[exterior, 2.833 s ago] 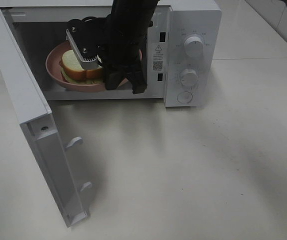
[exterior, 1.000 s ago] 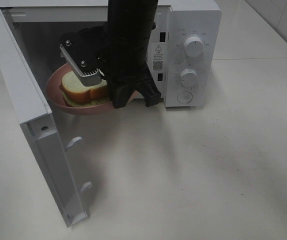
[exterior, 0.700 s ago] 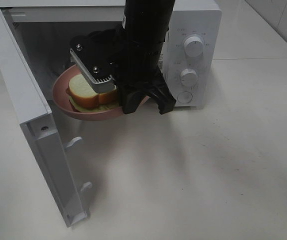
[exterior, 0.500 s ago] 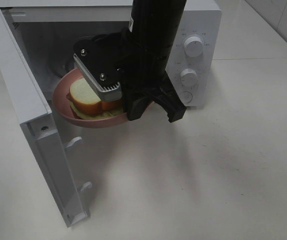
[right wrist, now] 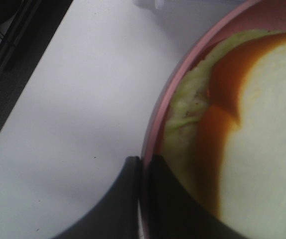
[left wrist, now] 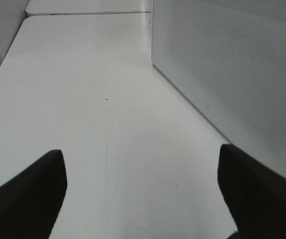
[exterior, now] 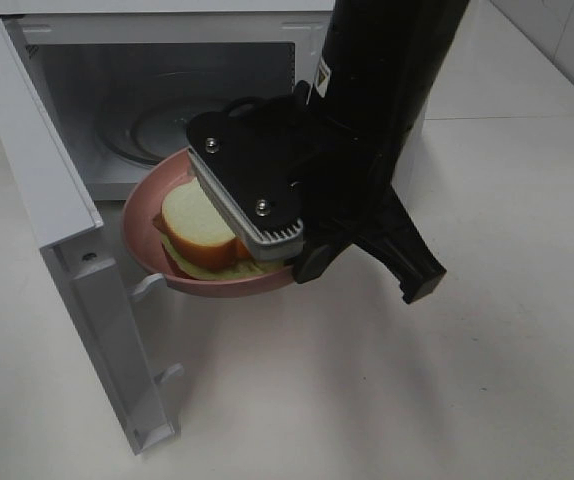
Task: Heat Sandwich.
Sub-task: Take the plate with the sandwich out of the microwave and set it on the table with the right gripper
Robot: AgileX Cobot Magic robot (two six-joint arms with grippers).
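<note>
Microwave (exterior: 177, 90) emptied; plate (exterior: 147, 225) seemingly outside.

Open microwave (exterior: 167, 110), pink plate (exterior: 147, 225)

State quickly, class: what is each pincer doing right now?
Left pincer: open, holding nothing, over the table.
Right pincer: shut on the rim of the pink plate carrying the sandwich.

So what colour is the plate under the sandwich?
Pink; the plate under the sandwich shows best in the exterior high view.
</note>
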